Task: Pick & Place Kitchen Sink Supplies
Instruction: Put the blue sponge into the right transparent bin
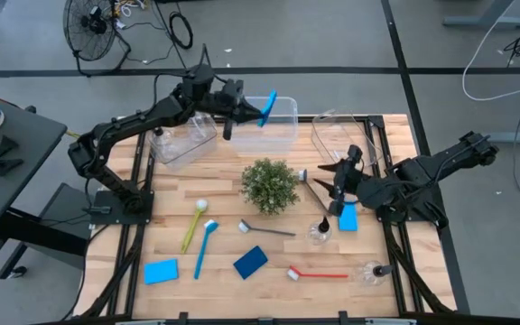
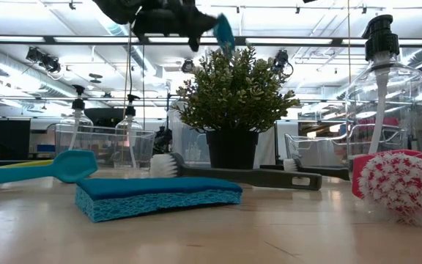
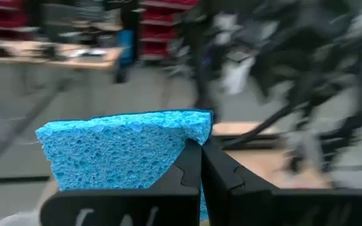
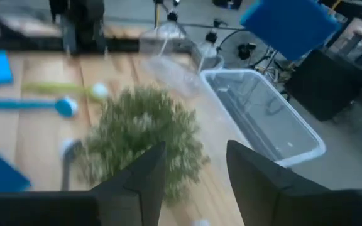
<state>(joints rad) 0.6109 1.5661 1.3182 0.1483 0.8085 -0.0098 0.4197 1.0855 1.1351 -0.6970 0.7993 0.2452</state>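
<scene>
The far side of the table is largely hidden in the low view by the plant [image 1: 270, 185], and the held sponge is cut off there by the plant below it. The right wrist view is blurred, so small items near the plant cannot be made out in it.

Three clear bins are seen behind the plant. The middle bin [image 1: 283, 135] appears empty; over its rim, the left gripper [image 1: 246, 112] is clamped shut on a blue sponge [image 1: 267, 107], which is held on edge, clear of the bin wall. The bin to the left of the plant [image 1: 186, 143] holds two pump bottles, and the bin to its right [image 1: 343, 137] appears empty.

The right gripper [image 1: 337, 190] is held just right of the plant with its fingers [image 4: 144, 179] parted and nothing between them.

Four sponges are counted: the held one, one beside the right gripper [image 1: 348, 217], and two in front of the plant [image 1: 161, 271] [image 1: 250, 262]. Four brushes are counted in front of the plant: yellow [image 1: 192, 226], blue [image 1: 204, 248], dark grey [image 1: 264, 229] and red [image 1: 317, 273]. Two bottles are seen standing on the table, one right of the grey brush [image 1: 320, 231] and one past the red brush [image 1: 374, 270].
</scene>
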